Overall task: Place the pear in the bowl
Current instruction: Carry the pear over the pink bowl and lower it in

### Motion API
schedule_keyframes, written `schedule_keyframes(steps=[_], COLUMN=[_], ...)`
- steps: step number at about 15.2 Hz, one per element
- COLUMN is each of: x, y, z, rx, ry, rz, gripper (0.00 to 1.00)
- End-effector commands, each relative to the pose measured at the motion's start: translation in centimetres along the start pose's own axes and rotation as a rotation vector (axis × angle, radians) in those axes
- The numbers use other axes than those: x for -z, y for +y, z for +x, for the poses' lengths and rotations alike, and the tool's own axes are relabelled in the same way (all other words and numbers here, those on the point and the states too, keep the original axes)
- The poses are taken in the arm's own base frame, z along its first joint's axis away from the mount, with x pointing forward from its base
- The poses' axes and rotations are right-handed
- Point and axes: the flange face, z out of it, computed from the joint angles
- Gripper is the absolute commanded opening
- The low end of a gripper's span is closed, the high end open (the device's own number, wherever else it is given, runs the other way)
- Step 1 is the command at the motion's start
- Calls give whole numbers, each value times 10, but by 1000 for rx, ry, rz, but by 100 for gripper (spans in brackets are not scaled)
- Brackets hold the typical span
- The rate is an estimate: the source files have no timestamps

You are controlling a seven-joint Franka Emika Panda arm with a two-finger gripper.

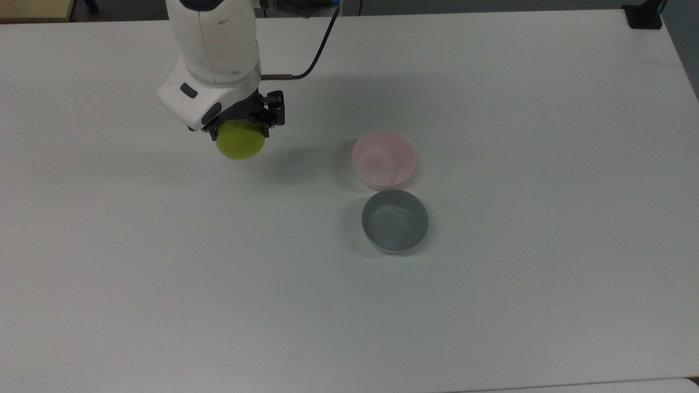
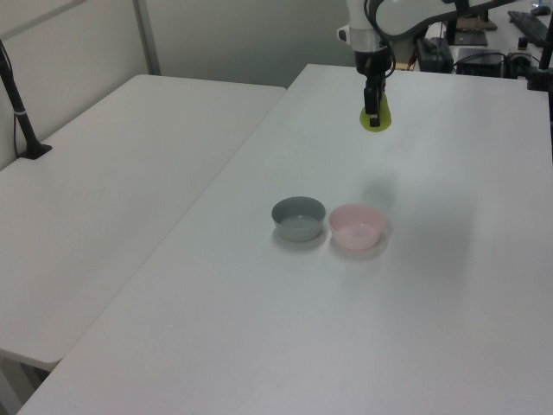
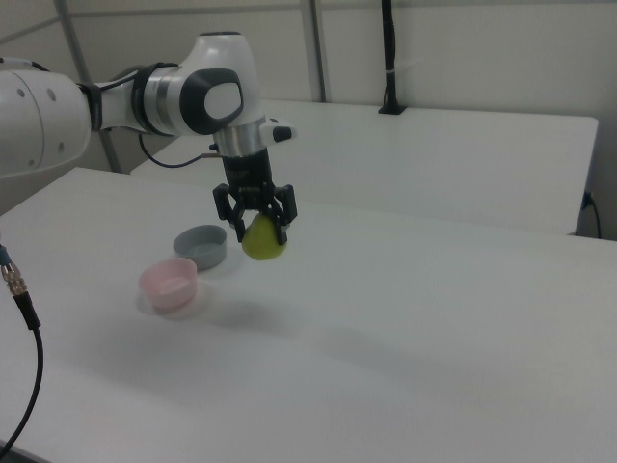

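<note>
My claw [image 3: 256, 224] pinches the pear [image 3: 262, 240] above the white counter [image 1: 491, 305], well left of the bowl [image 1: 384, 159] in the top view. A second white counter [image 2: 112, 173] adjoins; pale partition walls [image 3: 463, 48] stand behind.

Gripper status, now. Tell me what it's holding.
Gripper: jaws closed on the pear, held in the air above the table.
</note>
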Motion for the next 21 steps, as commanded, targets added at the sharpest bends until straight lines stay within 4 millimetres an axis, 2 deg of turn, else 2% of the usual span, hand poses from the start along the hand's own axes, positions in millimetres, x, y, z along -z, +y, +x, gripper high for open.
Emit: schedule_keyframes(steps=[1,7,10,12,15,17,18,19,21], x=[9,10,1,-9,-42,-48,-50,-62,-79], y=[-47,-165,-219,-228,-233,-242,-245,-246,-249], z=[1,5,-1,1,12,14,15,18,23], rx=[-12,21,67,71,68,85,86,86,67], ry=[0,-21,-39,-50,-88,-78,-69,-83,-96], rz=[7,-6,-15,-19,-32,-40,-38,-41,-49], gripper=[35,35,35,35,36,36,39,45,64])
